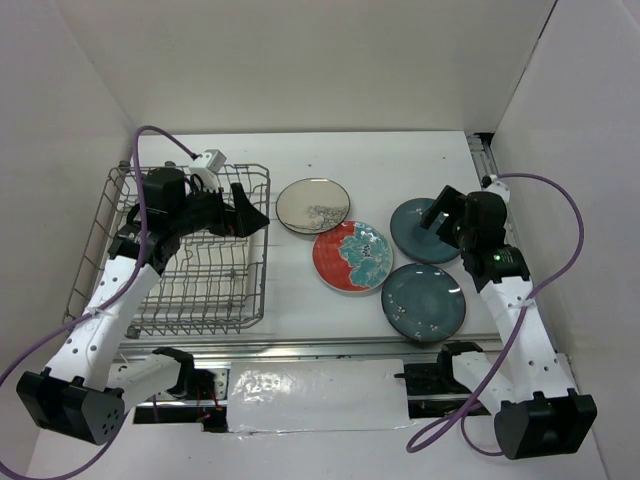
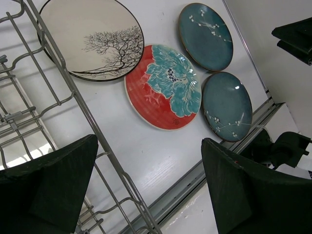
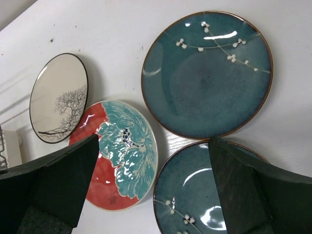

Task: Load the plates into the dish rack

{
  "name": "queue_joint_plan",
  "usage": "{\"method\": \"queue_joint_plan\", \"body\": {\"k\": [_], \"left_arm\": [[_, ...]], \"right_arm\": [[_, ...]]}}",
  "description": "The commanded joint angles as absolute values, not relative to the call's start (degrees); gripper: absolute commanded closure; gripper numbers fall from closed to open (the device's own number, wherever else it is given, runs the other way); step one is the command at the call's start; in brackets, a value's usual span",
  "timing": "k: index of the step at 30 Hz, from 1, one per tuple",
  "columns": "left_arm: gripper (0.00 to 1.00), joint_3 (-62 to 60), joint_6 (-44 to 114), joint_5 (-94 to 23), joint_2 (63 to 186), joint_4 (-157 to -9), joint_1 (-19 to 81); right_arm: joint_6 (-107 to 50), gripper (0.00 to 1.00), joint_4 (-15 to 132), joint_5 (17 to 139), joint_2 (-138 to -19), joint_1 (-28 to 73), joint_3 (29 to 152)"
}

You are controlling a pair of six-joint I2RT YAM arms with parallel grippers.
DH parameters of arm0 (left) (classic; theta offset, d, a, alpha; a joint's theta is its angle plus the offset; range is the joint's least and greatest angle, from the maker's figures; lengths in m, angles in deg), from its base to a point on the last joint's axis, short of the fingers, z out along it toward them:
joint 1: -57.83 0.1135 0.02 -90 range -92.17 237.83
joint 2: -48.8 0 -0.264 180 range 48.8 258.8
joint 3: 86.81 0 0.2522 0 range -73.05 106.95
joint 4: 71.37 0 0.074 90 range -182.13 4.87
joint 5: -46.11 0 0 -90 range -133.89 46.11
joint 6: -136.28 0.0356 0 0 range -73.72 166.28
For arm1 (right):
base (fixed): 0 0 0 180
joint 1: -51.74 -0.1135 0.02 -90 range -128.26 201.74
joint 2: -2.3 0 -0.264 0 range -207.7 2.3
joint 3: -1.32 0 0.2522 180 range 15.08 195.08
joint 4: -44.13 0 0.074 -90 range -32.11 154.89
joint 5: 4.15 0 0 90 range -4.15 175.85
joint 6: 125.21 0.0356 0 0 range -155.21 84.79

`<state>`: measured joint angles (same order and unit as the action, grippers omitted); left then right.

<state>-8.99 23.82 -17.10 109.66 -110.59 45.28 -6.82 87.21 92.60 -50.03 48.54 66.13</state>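
Observation:
The grey wire dish rack [image 1: 180, 290] stands at the left and holds no plates; its rim [image 2: 63, 83] shows in the left wrist view. Four plates lie flat to its right: cream with a tree pattern [image 1: 312, 204], red with a teal flower [image 1: 352, 257], a far teal one [image 1: 420, 232] and a near teal one [image 1: 423, 301]. My left gripper [image 1: 250, 215] hovers open and empty over the rack's right rim [image 2: 148, 146]. My right gripper [image 1: 437, 213] hovers open and empty over the teal plates [image 3: 153, 141]. Its wrist view shows the far teal plate [image 3: 207, 73], the near one [image 3: 190, 195] and the red one [image 3: 122, 156].
A metal rail [image 1: 320, 345] runs along the table's front edge, and another [image 1: 485, 160] lies at the back right. White walls close in the left, back and right sides. A small white device [image 1: 210, 160] sits on my left arm's wrist, above the rack.

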Motion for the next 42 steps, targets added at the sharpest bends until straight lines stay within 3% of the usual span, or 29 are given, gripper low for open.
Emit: {"method": "queue_joint_plan", "body": {"k": [1, 8, 14, 21, 31, 42], "left_arm": [[0.01, -8.5, 24.7, -15.5, 109.5, -109.0, 45.5], [0.01, -8.7, 24.5, -16.6, 109.3, -109.3, 45.5], [0.01, -6.1, 24.2, -17.9, 111.9, -112.0, 45.7], [0.01, -1.7, 24.6, -21.5, 114.6, -114.6, 46.2], [0.01, 2.3, 21.8, -17.3, 117.4, -115.4, 47.4], [0.01, 3.2, 22.7, -17.3, 118.1, -117.2, 47.8]], "right_arm": [[-6.1, 0.0, 86.5, 93.3, -48.9, 47.9, 65.6], [-6.1, 0.0, 86.0, 90.6, -50.0, 47.3, 66.2], [-3.7, 0.0, 79.4, 81.5, -56.3, 43.1, 68.3], [-2.8, 0.02, 76.8, 78.7, -76.3, 36.9, 79.6], [-1.2, 0.11, 76.9, 72.9, -103.0, 36.3, 98.7], [-0.3, 0.16, 82.0, 70.5, -118.2, 36.4, 112.9]]}}
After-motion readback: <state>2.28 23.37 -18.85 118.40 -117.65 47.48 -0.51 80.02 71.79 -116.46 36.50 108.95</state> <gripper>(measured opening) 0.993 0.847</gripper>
